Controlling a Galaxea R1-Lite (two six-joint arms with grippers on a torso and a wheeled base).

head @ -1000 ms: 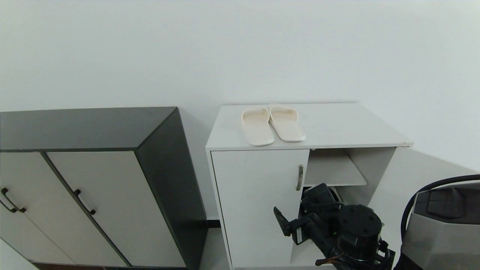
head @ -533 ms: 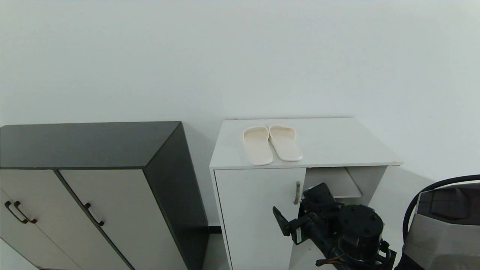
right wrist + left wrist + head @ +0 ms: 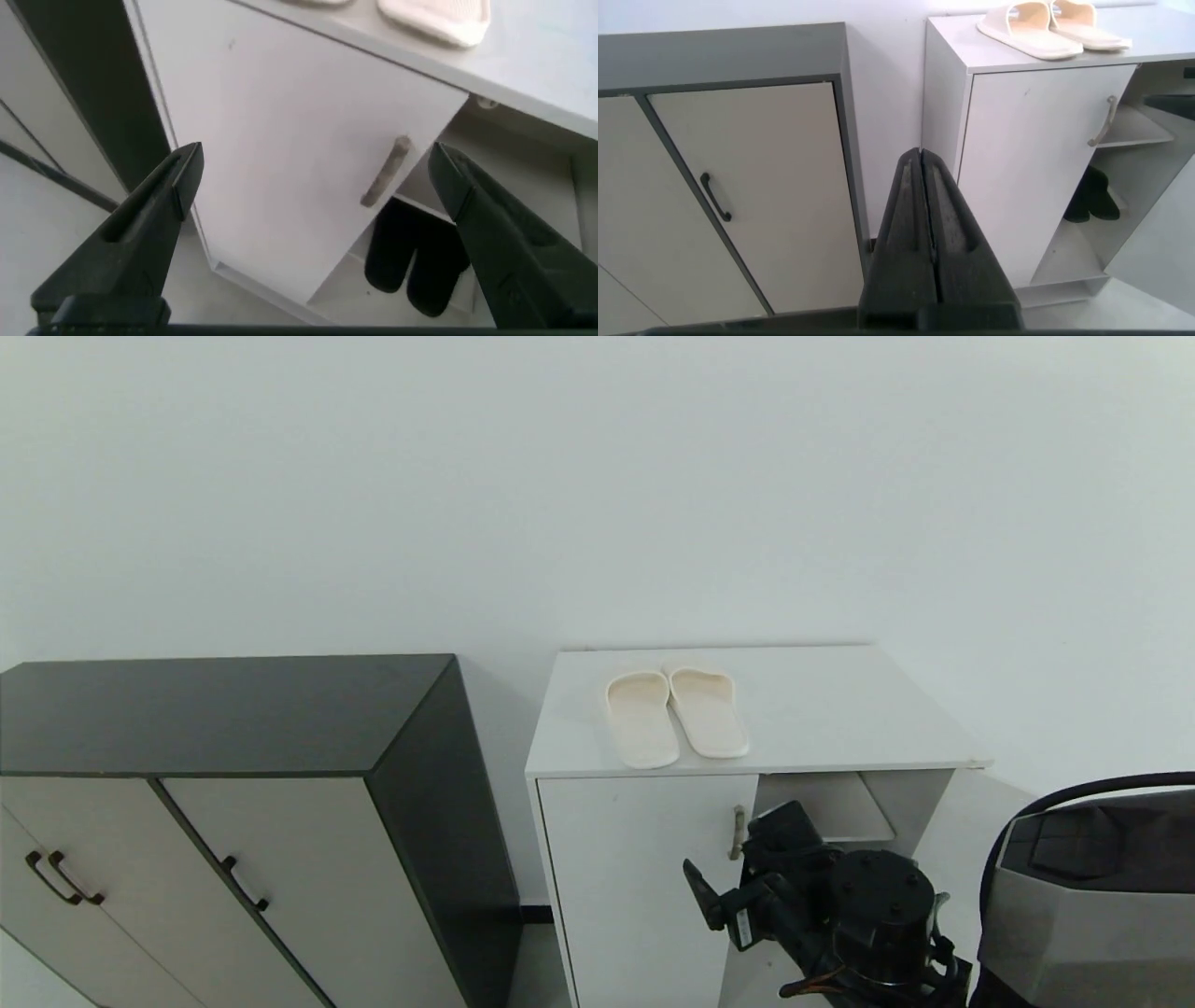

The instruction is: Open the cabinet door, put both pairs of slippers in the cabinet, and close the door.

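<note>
White wall (image 3: 597, 504) behind your cabinet (image 3: 840, 709): one black slipper pair (image 3: 416, 257) inside on the lower shelf, one cream pair (image 3: 677, 714) at its top's front edge. Your left gripper (image 3: 921, 159) closed, empty; right gripper (image 3: 315, 159) spread wide, empty.

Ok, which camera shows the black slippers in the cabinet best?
Right wrist view: the black slippers sit large, just past the door's handle edge. Left wrist view shows them small, under the upper shelf. In the head view the right arm covers them.
</note>
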